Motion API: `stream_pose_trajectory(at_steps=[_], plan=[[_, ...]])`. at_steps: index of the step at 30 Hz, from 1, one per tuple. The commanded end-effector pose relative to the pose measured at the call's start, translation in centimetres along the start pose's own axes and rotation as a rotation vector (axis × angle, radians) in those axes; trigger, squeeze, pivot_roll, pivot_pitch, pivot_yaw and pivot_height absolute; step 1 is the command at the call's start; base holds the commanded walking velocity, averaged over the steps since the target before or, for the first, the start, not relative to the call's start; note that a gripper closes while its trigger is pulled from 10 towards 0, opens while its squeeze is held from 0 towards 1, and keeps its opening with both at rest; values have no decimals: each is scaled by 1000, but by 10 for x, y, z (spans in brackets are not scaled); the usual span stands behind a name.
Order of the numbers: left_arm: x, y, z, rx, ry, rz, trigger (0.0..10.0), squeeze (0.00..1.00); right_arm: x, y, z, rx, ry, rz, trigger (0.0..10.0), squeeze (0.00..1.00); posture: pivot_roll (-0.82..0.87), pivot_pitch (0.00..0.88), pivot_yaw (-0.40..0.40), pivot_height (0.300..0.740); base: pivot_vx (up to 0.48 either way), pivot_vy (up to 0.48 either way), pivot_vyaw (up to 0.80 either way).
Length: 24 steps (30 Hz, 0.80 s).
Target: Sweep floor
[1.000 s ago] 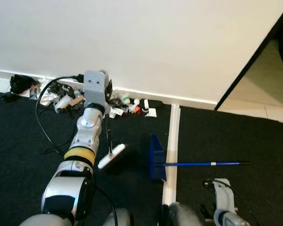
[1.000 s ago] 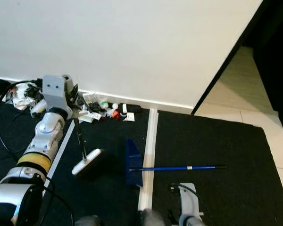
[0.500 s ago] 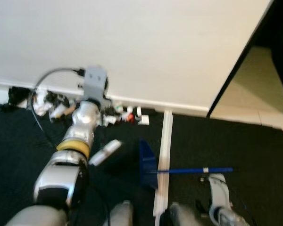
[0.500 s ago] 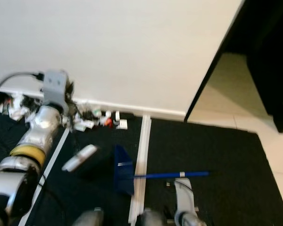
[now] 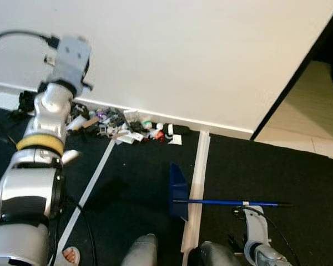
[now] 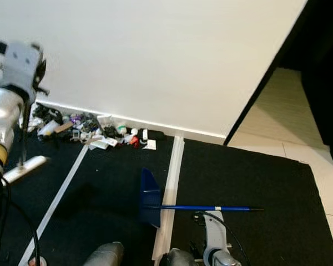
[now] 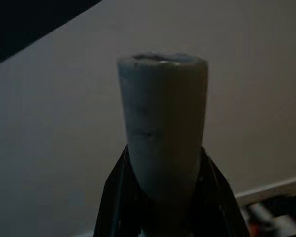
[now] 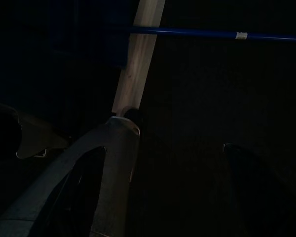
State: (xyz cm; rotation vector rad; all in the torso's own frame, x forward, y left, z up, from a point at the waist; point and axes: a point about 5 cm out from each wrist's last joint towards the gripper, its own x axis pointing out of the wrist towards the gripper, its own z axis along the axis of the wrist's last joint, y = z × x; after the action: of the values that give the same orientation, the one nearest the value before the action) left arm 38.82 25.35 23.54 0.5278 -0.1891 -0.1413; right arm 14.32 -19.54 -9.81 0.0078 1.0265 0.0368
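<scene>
The left gripper [image 7: 163, 207] rose from the litter pile [image 5: 119, 126] up the wall [image 5: 200, 50], lifting the broom [image 6: 23, 166] leftward off the mat; the dustpan [image 5: 178, 188] stayed uncovered

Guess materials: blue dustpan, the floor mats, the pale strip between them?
Dustpan: likely moulded plastic, uniform blue with a slight sheen. Floor mats: matte black, looks like carpet or rubber; texture unclear. Strip: smooth off-white, possibly tile or painted trim.

I see open black mat [image 5: 139, 183] near left; scattered litter [image 5: 119, 124] lines the far wall, blue long-handled dustpan [image 5: 179, 189] blocks right.
</scene>
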Motion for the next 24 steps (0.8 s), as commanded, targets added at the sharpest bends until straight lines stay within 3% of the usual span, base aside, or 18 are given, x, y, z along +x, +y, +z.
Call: stream_pose_trajectory(at_steps=[1,3,5,6,10,12,14,16,19,21,24], plan=[[8,-1,36,39,-158,-111,10000,0,-2,-7,-4,-11,11,-13,10000,0,111,0,-46,740,0,0,0],[10,-13,67,30,-288,-302,10000,0,-2,-8,-4,-14,16,-14,10000,0,122,0,-58,740,0,0,0],[10,-17,78,23,-331,-361,10000,0,-2,-8,-5,-15,17,-14,10000,0,122,0,-58,740,0,0,0],[8,-23,99,55,-394,-474,10000,0,-1,-5,-3,-26,20,-9,10000,0,129,0,-66,740,0,0,0],[7,-26,107,76,-408,-513,10000,0,-1,-4,-2,-28,20,-7,10000,0,133,0,-71,740,0,0,0],[3,-27,125,121,-448,-610,10000,0,1,1,3,-35,13,2,10000,0,137,0,-78,740,0,0,0],[1,-28,134,116,-477,-652,10000,0,2,3,6,-39,6,7,10000,0,138,0,-80,740,0,0,0],[-3,-30,143,88,-510,-697,10000,0,3,5,10,-41,-2,12,10000,0,140,0,-80,740,0,0,0],[-20,-44,162,-35,-580,-880,10000,0,5,7,17,-44,-20,23,10000,0,139,0,-83,740,0,0,0],[-29,-51,162,-54,-557,-988,10000,0,5,8,18,-52,-23,30,10000,0,143,0,-85,740,0,0,0],[-35,-55,161,-57,-531,-1040,10000,0,5,8,18,-57,-24,31,10000,0,145,0,-84,740,0,0,0]])
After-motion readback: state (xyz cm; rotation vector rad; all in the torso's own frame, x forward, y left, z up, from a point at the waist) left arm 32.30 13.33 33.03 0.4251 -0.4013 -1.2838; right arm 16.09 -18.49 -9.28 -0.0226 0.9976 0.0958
